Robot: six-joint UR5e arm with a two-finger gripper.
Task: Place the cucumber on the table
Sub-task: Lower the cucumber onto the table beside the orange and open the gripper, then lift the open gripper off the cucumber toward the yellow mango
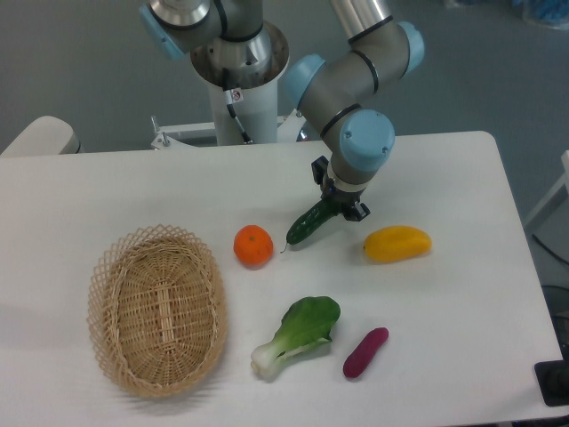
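The slim dark green cucumber (pixel 307 227) lies slanted in the middle of the white table (pixel 444 169). Its thin stem tip points down-left toward the orange. Its upper right end sits between the fingers of my gripper (pixel 340 207). The gripper comes down from above and is shut on that end. The cucumber's lower end is at or just above the tabletop; I cannot tell whether it touches.
An orange (pixel 253 245) sits just left of the cucumber's tip. A yellow fruit (pixel 396 243) lies to the right of the gripper. A bok choy (pixel 298 334) and a small purple piece (pixel 365 352) lie nearer the front. A wicker basket (pixel 156 307) stands at the left.
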